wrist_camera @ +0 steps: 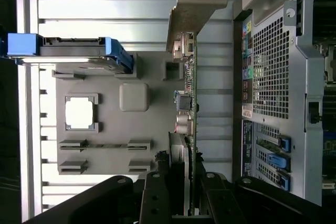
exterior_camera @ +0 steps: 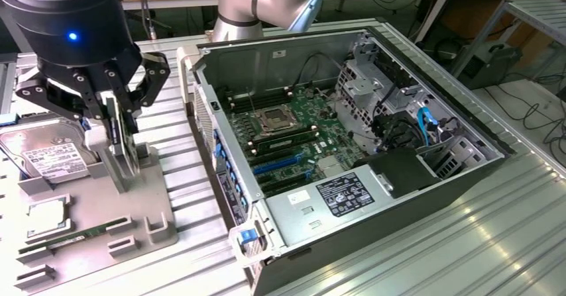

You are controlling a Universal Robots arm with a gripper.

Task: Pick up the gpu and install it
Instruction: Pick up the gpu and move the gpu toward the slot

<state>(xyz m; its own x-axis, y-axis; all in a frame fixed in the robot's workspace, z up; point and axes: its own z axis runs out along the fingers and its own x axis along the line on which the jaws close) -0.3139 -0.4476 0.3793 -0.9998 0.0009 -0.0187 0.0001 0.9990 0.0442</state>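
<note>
The gpu [exterior_camera: 124, 151] hangs on edge in my gripper above the grey parts holder [exterior_camera: 142, 206], at the exterior view's left. My gripper [exterior_camera: 113, 120] reaches down over it, one finger on each side of the card, shut on it. In the wrist view the gpu [wrist_camera: 190, 103] shows edge-on: thin green board, ports along it and a silver end bracket [wrist_camera: 191, 3]. The gripper [wrist_camera: 186, 195] clamps its near end. The open computer case [exterior_camera: 265, 61] lies to the exterior view's right, with blue expansion slots [exterior_camera: 278, 165] on its motherboard.
On the holder [wrist_camera: 134, 140] sit a hard drive [exterior_camera: 44, 158] with blue side rails [wrist_camera: 73, 50], a square processor [exterior_camera: 49, 216], and a narrow memory stick [exterior_camera: 75, 238]. The case's rear panel [wrist_camera: 268, 66] stands close beside the holder. The ribbed metal table [exterior_camera: 460, 243] extends around.
</note>
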